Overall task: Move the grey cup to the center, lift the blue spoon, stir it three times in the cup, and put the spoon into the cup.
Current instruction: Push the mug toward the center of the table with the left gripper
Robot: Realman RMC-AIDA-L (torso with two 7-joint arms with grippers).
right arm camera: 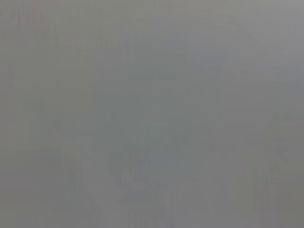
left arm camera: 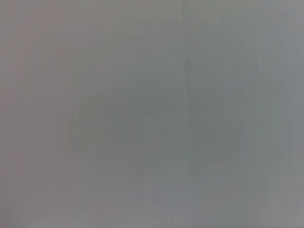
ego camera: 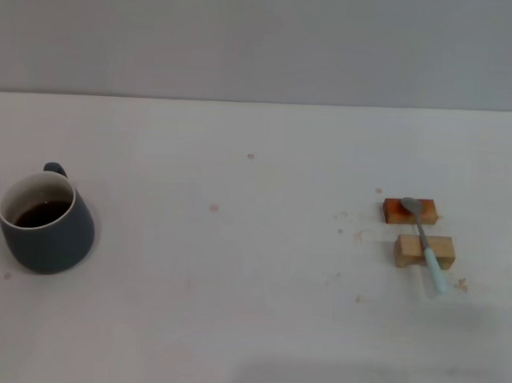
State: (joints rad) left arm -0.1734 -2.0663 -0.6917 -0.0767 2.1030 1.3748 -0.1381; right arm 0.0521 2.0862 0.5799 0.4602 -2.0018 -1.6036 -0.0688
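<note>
While no arm shows in the head view, neither gripper listed as seen; state of either claw cannot be told, both wrist views blank grey. Cup (ego camera: pixel 46 223): upright near left edge of table (ego camera: pixel 249 328), handle toward far edge, dark liquid inside, well short of centre. Spoon (ego camera: pixel 425 241): near right edge, laid across two wooden blocks (ego camera: pixel 417 230), metal bowl on the far reddish block, pale handle over the near block and slanting down toward the near edge, tip apparently at the tabletop. Crumbs and faint stains scattered beside blocks and mid-table. Task judged not begun. Risks: liquid slopping over the rim if cup slid or jerked sideways; spoon rolling or tipping off blocks if nudged on approach; blocks shifting under a pinch on the slim handle; thin handle slipping from grip. Hidden or unclear: fill level of cup; whether handle tip truly touches table; position of both arms.
</note>
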